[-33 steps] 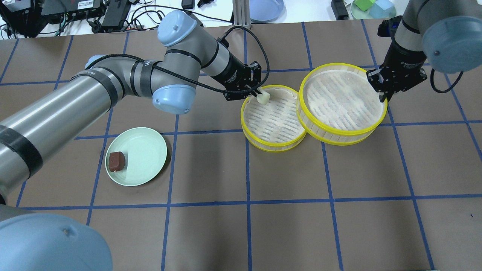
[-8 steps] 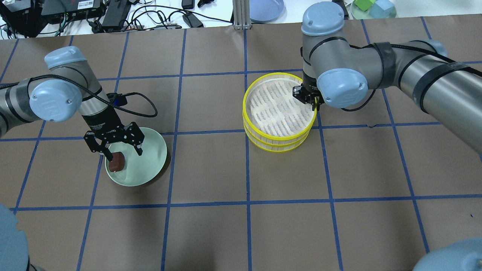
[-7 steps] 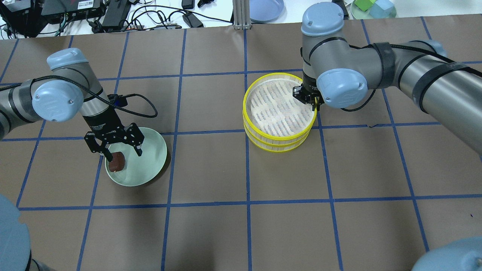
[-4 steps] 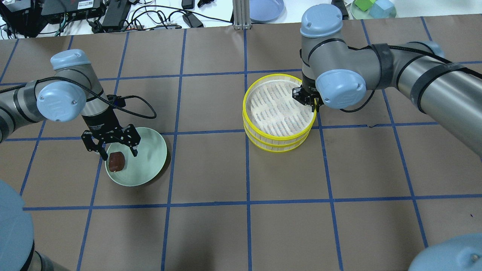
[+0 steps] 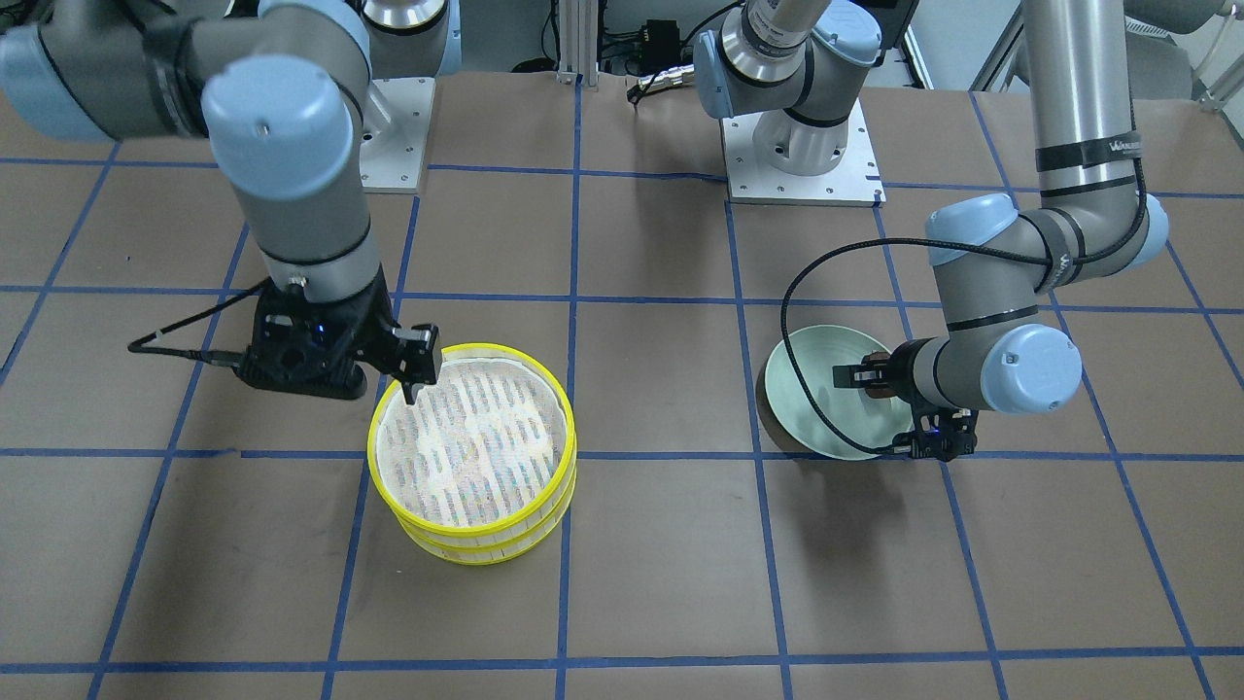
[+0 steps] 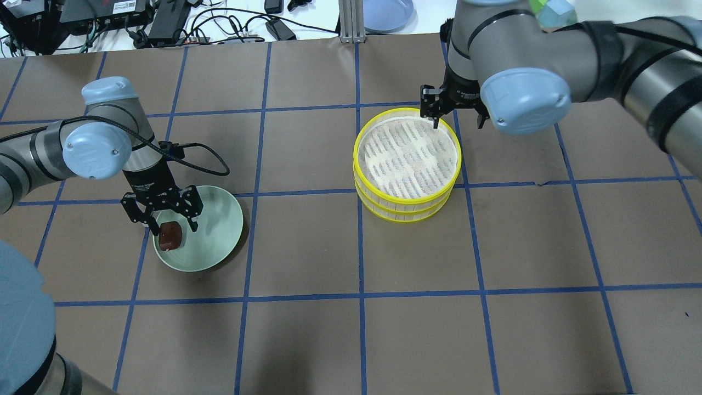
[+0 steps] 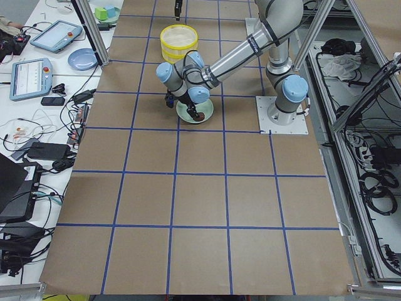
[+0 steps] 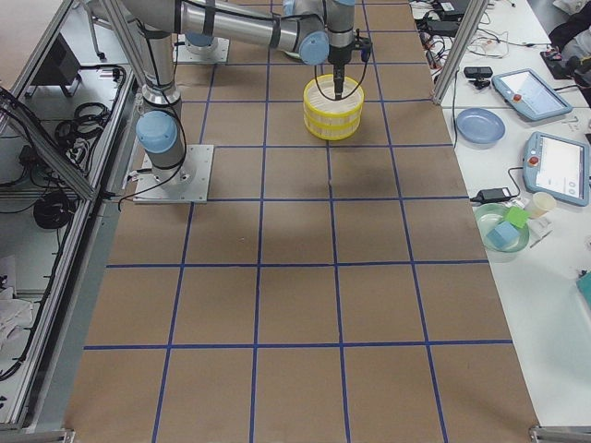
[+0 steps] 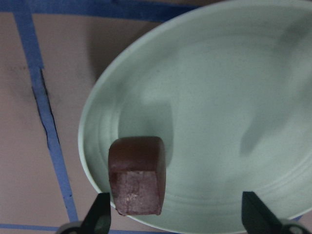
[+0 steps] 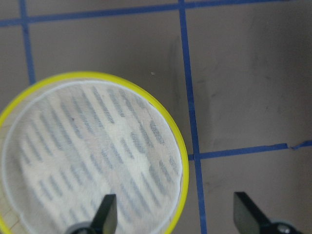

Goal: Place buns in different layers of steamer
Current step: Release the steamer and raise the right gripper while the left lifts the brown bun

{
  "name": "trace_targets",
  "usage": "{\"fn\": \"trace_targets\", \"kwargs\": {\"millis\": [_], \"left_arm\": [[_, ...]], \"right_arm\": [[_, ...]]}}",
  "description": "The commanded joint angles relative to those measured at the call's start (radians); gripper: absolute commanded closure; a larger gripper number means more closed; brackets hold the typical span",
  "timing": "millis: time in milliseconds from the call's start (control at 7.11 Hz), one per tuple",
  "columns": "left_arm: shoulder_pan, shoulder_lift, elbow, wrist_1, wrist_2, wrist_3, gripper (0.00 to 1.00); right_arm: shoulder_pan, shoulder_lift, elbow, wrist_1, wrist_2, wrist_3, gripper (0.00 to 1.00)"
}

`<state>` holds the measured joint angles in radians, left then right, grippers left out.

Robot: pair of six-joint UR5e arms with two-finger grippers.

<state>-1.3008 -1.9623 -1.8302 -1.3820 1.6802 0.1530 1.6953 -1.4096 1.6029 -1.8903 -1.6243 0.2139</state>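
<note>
The steamer (image 6: 407,159) stands as two yellow-rimmed trays stacked mid-table; its top slatted floor (image 10: 87,156) is bare. The cream-white bun is hidden. The dark reddish-brown bun (image 6: 170,236) lies on the pale green plate (image 6: 219,241). My left gripper (image 6: 169,222) is open and low over the plate, a finger on each side of the bun; in the left wrist view the bun (image 9: 136,175) sits close to the left fingertip (image 9: 100,217). My right gripper (image 6: 458,118) is open and empty above the steamer's far right rim (image 10: 176,161).
Blue tape lines cross the brown table cover. Cables and devices lie beyond the far edge, with a blue plate (image 6: 386,13) and a plate of blocks (image 6: 543,11). The left arm's cable (image 5: 807,292) loops over the green plate.
The upper tray was stacked on the lower one holding the white bun. My right gripper has let go of the rim, opened and lifted away. My left gripper has sunk around the brown bun.
</note>
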Motion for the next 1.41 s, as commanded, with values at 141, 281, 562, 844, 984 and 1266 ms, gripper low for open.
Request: {"fn": "trace_targets", "kwargs": {"millis": [141, 281, 562, 844, 984, 1266], "left_arm": [[0.000, -0.013, 0.018, 0.020, 0.018, 0.002, 1.00], [0.000, -0.013, 0.031, 0.020, 0.016, 0.003, 1.00], [0.000, 0.006, 0.031, 0.018, 0.015, -0.009, 1.00], [-0.005, 0.026, 0.098, 0.006, -0.035, -0.016, 1.00], [-0.012, 0.036, 0.142, -0.024, -0.075, -0.051, 1.00], [-0.075, 0.068, 0.237, -0.093, -0.162, -0.206, 1.00]], "right_arm": [[-0.008, -0.195, -0.147, 0.374, 0.029, -0.013, 0.00], [-0.019, -0.198, -0.146, 0.405, 0.020, -0.045, 0.00], [-0.019, -0.201, -0.146, 0.408, 0.023, -0.090, 0.00], [-0.017, -0.204, -0.147, 0.407, 0.027, -0.094, 0.00], [-0.017, -0.213, -0.152, 0.405, 0.027, -0.096, 0.00], [-0.017, -0.226, -0.146, 0.411, 0.015, -0.097, 0.00]]}}
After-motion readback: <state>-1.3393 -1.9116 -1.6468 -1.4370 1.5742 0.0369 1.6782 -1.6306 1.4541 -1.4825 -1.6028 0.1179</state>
